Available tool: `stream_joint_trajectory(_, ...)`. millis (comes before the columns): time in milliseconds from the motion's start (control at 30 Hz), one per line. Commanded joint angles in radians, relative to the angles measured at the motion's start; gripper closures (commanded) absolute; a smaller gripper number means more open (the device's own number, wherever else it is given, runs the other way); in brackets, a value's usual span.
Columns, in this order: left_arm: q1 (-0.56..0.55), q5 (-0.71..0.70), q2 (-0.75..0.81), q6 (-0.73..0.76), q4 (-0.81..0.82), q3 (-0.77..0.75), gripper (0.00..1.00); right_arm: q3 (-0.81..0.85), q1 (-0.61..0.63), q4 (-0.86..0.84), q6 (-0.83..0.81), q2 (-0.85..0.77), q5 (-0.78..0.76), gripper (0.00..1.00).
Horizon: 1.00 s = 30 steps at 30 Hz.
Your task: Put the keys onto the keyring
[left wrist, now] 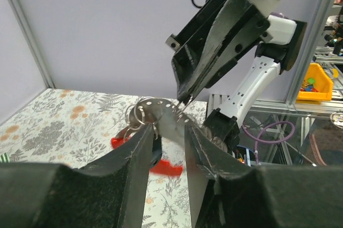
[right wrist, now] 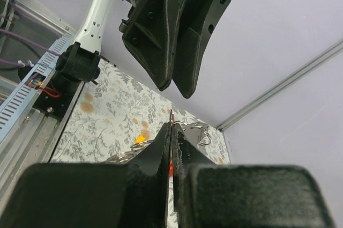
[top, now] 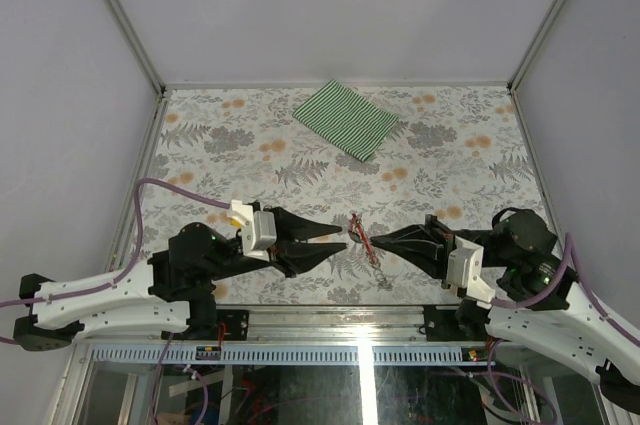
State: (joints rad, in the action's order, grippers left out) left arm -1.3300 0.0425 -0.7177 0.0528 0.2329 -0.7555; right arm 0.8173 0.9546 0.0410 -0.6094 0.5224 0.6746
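Work surface: floral-patterned table (top: 200, 145), pale panels on three sides.

Keyring of thin red curved strap, small silver rings and short chain (top: 361, 230): toward the near edge of the table, between both arm tips. Chain trailing toward 5 o'clock across the pattern. Ring end visible from above between the tips.

Left gripper, black two-finger claw (top: 343, 238): at 9 o'clock of the keyring, tips just beside the strap. Jaws a narrow gap apart. Round silver perforated metal disc (left wrist: 153, 109) at that gap, silver rings at its 9 o'clock; clamped or merely resting there, cannot tell. Own fingers blocking the strap's middle in the left wrist view.

Right gripper, black two-finger claw (top: 377, 242): at 3 o'clock of the keyring, jaws pressed together. Thin wire poking out at the tips in the right wrist view; held or only touching, not discernible. Tip just above the disc, at its 2 o'clock.

Green-and-white striped folded cloth (top: 347, 119): at 12 o'clock of the keyring, well apart, flat on the table.

Purple cable (top: 165, 185): looping at 9 o'clock, by the left arm.

Yellow plastic bin (left wrist: 313, 80): off the table, behind the right arm.
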Motion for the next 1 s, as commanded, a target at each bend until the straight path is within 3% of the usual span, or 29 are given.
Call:
stream_joint_trajectory(0, -0.006, 0.058, 0.025, 0.021, 0.076, -0.002, 0.68, -0.044, 0.006, -0.280, 0.129, -0.014, 0.015, 1.00)
stream_joint_trajectory(467, -0.006, 0.122, 0.011, 0.035, 0.121, -0.024, 0.68, -0.140, 0.006, -0.635, 0.470, 0.018, -0.046, 1.00)
stream_joint_trajectory(967, -0.006, 0.146, -0.028, 0.082, 0.242, -0.033, 0.69, -0.119, 0.006, -0.636, 0.502, 0.053, -0.013, 1.00)
